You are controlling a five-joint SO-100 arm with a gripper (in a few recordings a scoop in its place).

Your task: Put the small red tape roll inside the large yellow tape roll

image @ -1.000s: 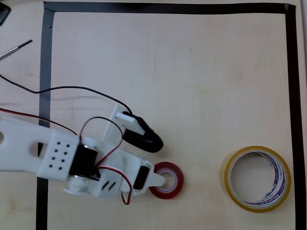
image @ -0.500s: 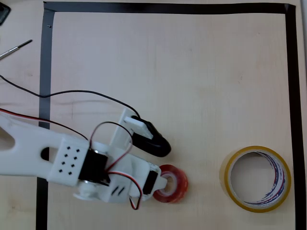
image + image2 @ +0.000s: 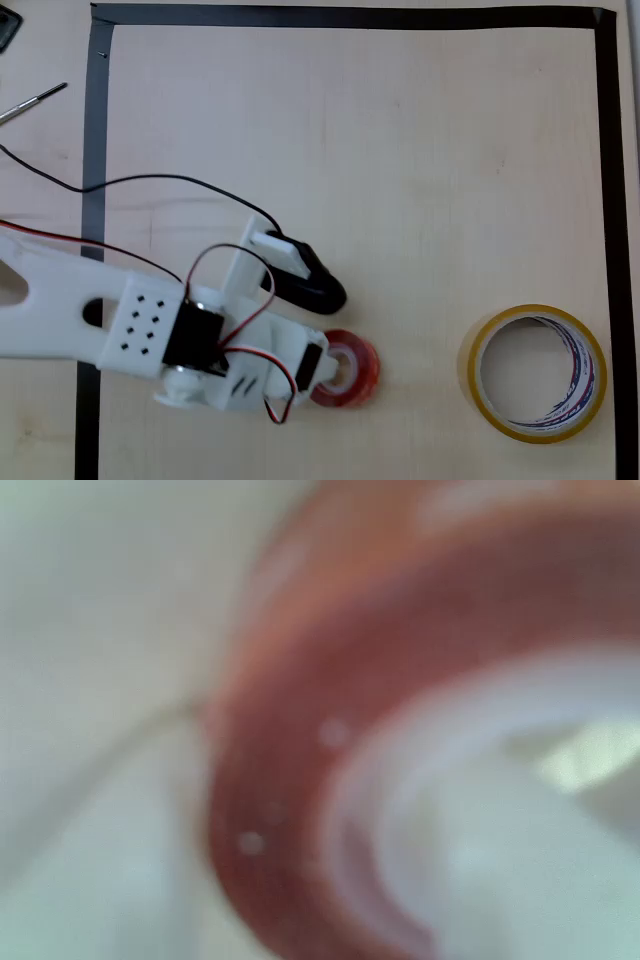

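Overhead view: white arm is seen reaching in from left edge to lower centre; tool (image 3: pixel 330 362) is seen at the small red tape roll (image 3: pixel 352 366), one white finger in its hole, roll's left part covered; whether roll is clamped can't be told. Red roll is tipped up, lower centre; the large yellow tape roll (image 3: pixel 537 373) lies lower right, well apart. Wrist view: red roll w/ white core (image 3: pixel 300 780) is seen blurred, v. close.
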